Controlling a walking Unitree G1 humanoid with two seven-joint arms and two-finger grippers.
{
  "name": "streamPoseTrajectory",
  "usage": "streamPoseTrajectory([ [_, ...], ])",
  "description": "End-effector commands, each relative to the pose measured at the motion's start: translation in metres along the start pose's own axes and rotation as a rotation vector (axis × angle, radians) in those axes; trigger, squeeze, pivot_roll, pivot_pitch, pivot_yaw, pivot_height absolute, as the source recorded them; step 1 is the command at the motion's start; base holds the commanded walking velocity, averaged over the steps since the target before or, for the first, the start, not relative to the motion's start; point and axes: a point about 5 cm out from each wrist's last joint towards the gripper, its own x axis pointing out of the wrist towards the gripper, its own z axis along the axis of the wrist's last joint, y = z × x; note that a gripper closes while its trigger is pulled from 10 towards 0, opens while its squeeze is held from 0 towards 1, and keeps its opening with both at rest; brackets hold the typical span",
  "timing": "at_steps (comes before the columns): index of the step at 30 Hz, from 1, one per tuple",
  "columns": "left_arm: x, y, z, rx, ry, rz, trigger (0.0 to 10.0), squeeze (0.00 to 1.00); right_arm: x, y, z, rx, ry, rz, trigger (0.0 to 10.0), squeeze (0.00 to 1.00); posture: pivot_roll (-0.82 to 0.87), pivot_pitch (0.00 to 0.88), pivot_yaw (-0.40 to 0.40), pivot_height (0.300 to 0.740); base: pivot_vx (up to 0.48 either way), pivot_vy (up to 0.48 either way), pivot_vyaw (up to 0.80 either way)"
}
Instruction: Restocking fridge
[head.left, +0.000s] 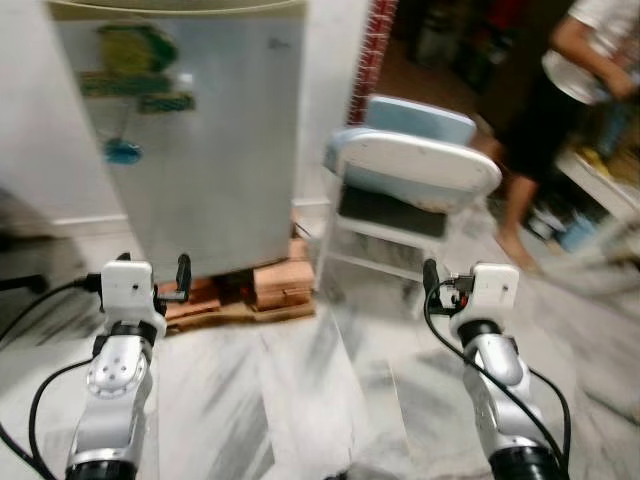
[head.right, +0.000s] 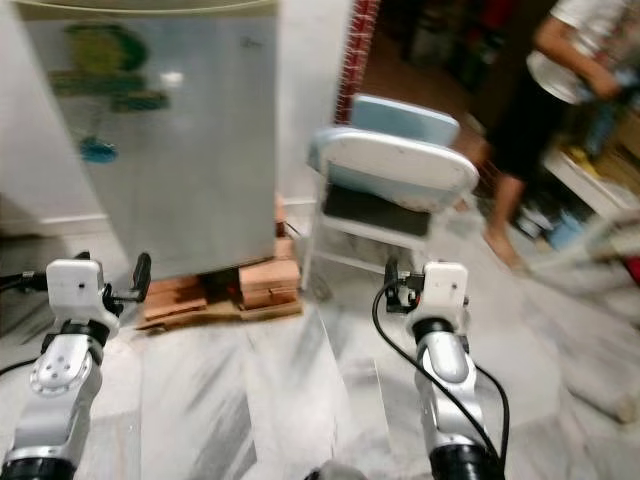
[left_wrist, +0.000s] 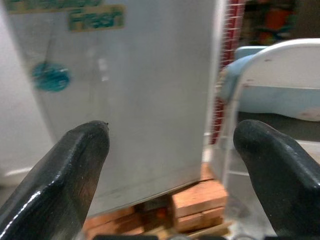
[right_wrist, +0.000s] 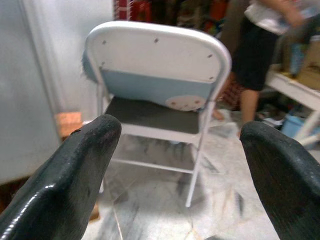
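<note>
Silver arms are reaching forward at waist height, the left gripper (left_wrist: 165, 165) and right gripper (right_wrist: 175, 165) both spread wide and holding nothing. The grey fridge (head.left: 200, 140) is standing shut ahead on the left, on bricks (head.left: 280, 285), beside a white chair (head.left: 415, 180).

The two head views look forward and down from above both raised arms, blurred, sharing the closed fridge (head.left: 190, 140), the bricks (head.left: 280, 285) under it, the folding chair (head.left: 410, 175) and a person (head.left: 560, 110) far off. The left wrist camera looks between its parted jaws straight at the fridge door, fairly near, with the chair's edge beyond one jaw. The right wrist camera looks between its parted jaws at the chair, with the person behind.
</note>
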Motion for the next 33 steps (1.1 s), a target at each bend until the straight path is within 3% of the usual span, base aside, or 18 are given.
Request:
streamPoseTrajectory([
  [1,-0.0004,0.0082,0.0012,0.012,-0.004,0.022,10.0,0.0,0.0039,0.007,0.0072,0.008,-0.03,0.018,10.0,0.0,0.04,0.0,-0.042,0.74,0.0,0.48,-0.8],
  [4,0.0003,0.0086,0.0012,0.01,-0.004,0.019,10.0,0.0,0.0051,0.0077,0.008,0.013,-0.036,0.019,10.0,0.0,0.04,0.0,-0.041,0.74,0.0,0.48,-0.8],
  [25,0.0008,0.0096,0.0007,0.008,-0.004,-0.001,10.0,0.0,0.0089,0.0089,0.0101,0.012,-0.048,0.019,10.0,0.0,0.05,0.0,-0.036,0.74,0.0,0.48,0.0],
  [33,0.0015,0.0103,-0.0002,0.009,0.0,-0.006,10.0,0.0,0.0084,0.0081,0.0091,0.01,-0.046,0.012,10.0,0.0,0.05,0.0,-0.032,0.74,0.0,0.48,-0.7],
])
